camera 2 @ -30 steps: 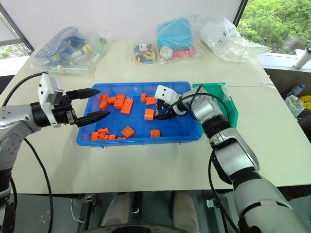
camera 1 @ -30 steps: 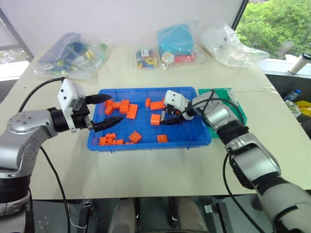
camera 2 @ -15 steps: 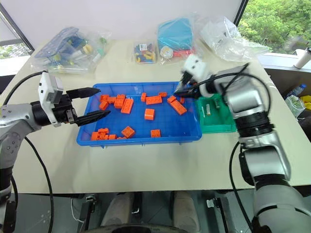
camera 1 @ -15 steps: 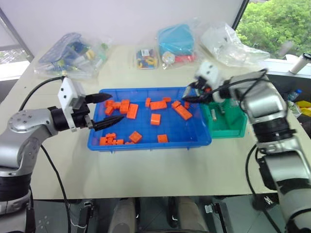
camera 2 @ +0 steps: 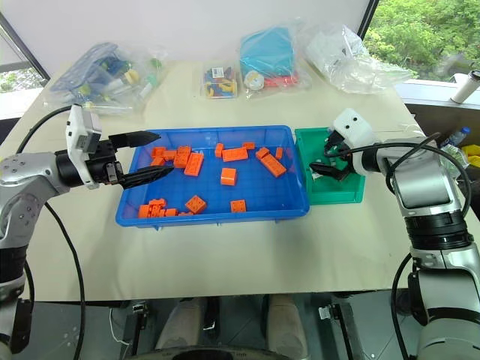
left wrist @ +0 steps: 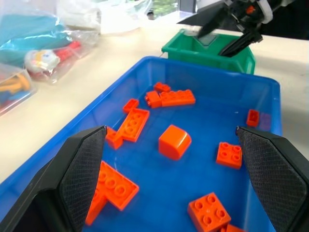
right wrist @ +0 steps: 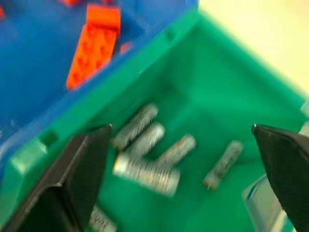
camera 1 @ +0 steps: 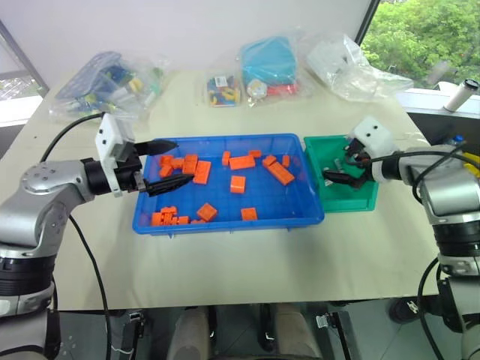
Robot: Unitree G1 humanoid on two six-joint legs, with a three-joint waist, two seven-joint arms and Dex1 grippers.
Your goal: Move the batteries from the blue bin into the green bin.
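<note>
1. The left gripper (camera 1: pixel 166 164) hovers over the left end of the blue bin (camera 1: pixel 225 218), its two black fingers spread wide apart and pointing right, with nothing between them.
2. The blue bin sits in the middle of the table (camera 1: pixel 225 262), long side across. Scattered inside it are orange bricks (camera 1: pixel 242 162): a cluster at the near-left corner, several by the far-left end under the left gripper, a long one and a few small ones along the far wall toward the right, and single pieces in the middle and near the front wall. I can make out no silver cylinders among them.
3. The green bin (camera 1: pixel 351 201) stands just beside the blue bin's right end, the two walls touching or nearly so.
4. The batteries (right wrist: pixel 147 157) lie on the floor of the green bin; the right wrist view shows at least six, four bunched together, one a little apart, and one at the near edge, all lying flat.
5. The right gripper (camera 1: pixel 339 168) hangs over the green bin, pointing left and downward, its fingers wide apart and empty.
6. Along the far edge of the table lie clear plastic bags (camera 1: pixel 112 85) of mixed coloured items, from far left to far right.
</note>
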